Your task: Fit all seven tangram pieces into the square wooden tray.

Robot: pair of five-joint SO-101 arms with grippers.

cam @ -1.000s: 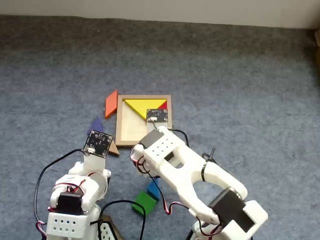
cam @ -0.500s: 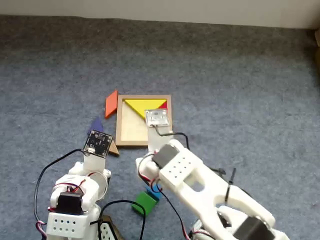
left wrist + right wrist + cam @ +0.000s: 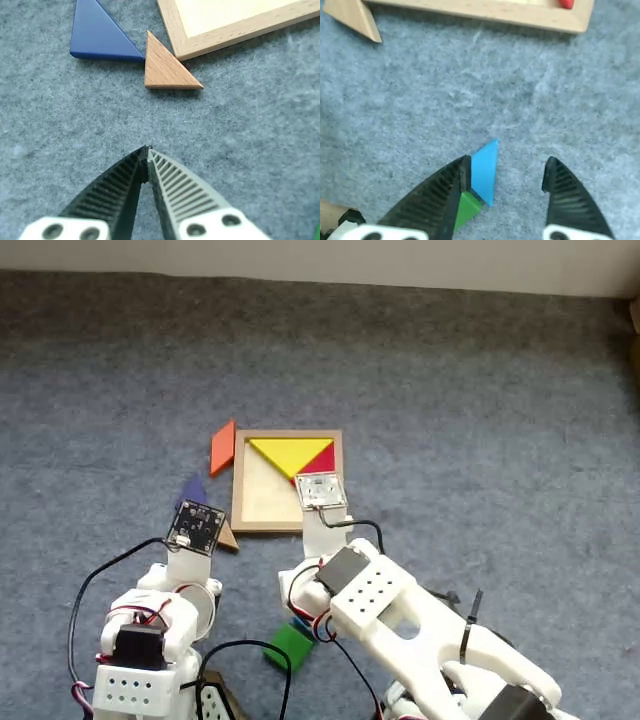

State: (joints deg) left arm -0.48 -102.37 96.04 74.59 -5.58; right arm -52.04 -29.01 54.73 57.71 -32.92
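The square wooden tray (image 3: 240, 502) holds a yellow triangle (image 3: 288, 451) along its far side and a red piece (image 3: 322, 458) along its right side. An orange piece (image 3: 222, 447), a dark blue triangle (image 3: 99, 34) and a wooden triangle (image 3: 166, 72) lie left of the tray. A green square (image 3: 290, 645) and a light blue piece (image 3: 485, 170) touch each other near the arms. My right gripper (image 3: 507, 167) hangs open just above the carpet, and the light blue piece lies by the inner side of one finger. My left gripper (image 3: 146, 156) is shut and empty, a little short of the wooden triangle.
Grey carpet covers the whole table. The right arm's white body (image 3: 400, 610) stretches over the near right area and hides part of the light blue piece from above. Open carpet lies right of the tray and behind it.
The right arm has shifted only a little, uncovering more of the red piece in the tray. The left arm has stayed still.
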